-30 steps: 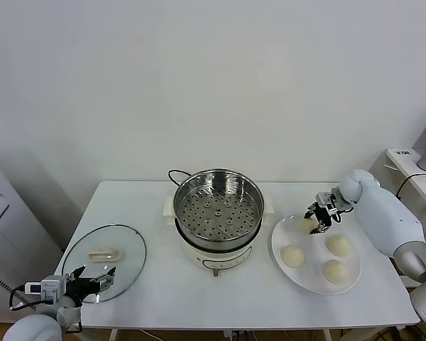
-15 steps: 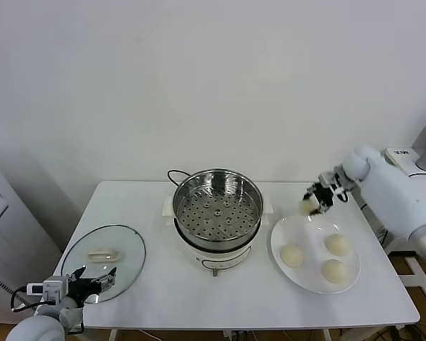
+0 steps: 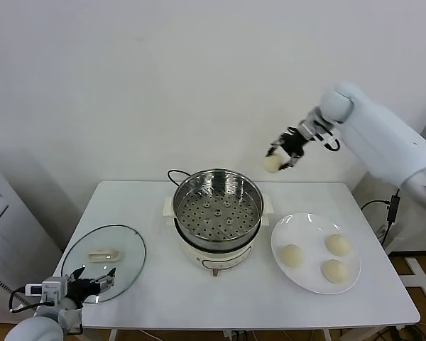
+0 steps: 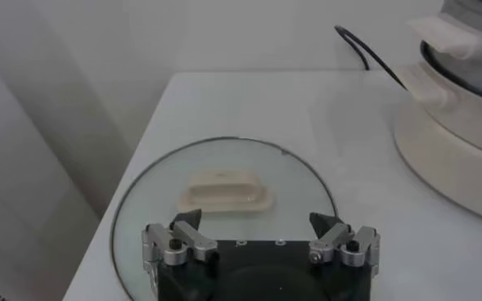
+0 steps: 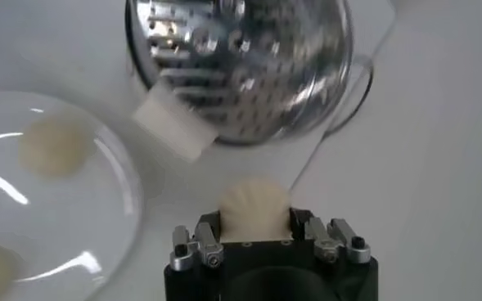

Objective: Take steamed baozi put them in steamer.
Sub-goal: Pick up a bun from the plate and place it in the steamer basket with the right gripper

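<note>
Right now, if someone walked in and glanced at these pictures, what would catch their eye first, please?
First, the right gripper raised high in the air, above and to the right of the steamer, shut on a steamed baozi. Next, the shiny steamer at the table's centre, its perforated tray bare, with three more baozi on the white plate to its right. The left gripper hangs open by the glass lid at the table's left front.

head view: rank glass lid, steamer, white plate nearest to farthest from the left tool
1. glass lid, just ahead of the left tool, table's left side
2. steamer, mid-table
3. white plate, far right side
</note>
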{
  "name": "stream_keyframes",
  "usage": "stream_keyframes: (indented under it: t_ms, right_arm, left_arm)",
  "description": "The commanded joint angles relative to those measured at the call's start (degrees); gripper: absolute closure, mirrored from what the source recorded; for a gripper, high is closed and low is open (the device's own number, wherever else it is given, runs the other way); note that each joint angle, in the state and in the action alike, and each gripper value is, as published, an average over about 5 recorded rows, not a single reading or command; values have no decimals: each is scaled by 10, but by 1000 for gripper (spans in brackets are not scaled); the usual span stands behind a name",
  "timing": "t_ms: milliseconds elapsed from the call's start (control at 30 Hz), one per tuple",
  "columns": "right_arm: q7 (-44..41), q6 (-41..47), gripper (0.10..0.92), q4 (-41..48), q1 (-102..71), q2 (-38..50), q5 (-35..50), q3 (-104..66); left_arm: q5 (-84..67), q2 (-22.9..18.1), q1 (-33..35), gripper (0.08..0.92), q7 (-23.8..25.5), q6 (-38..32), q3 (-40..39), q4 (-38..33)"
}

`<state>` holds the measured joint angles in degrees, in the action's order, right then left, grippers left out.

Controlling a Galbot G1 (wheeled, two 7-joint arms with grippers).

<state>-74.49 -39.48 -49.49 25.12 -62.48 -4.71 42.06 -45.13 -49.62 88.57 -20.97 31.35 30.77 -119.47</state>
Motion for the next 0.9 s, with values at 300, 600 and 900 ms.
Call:
stream_keyframes:
  t_ms: [300, 600, 900]
  right_arm:
    - [-20, -105, 491, -12, -50, -133, -185, -39]
    - [-27, -105, 491, -21, -124, -159, -303, -78]
    - [-9, -105, 491, -8, -167, -180, -413, -122]
  left_arm:
    - [-1, 2, 0, 177, -1, 1, 1, 3]
    - [-1, 2, 0, 177, -2, 1, 2, 2]
    - [-2, 1, 2, 177, -2, 1, 4, 2]
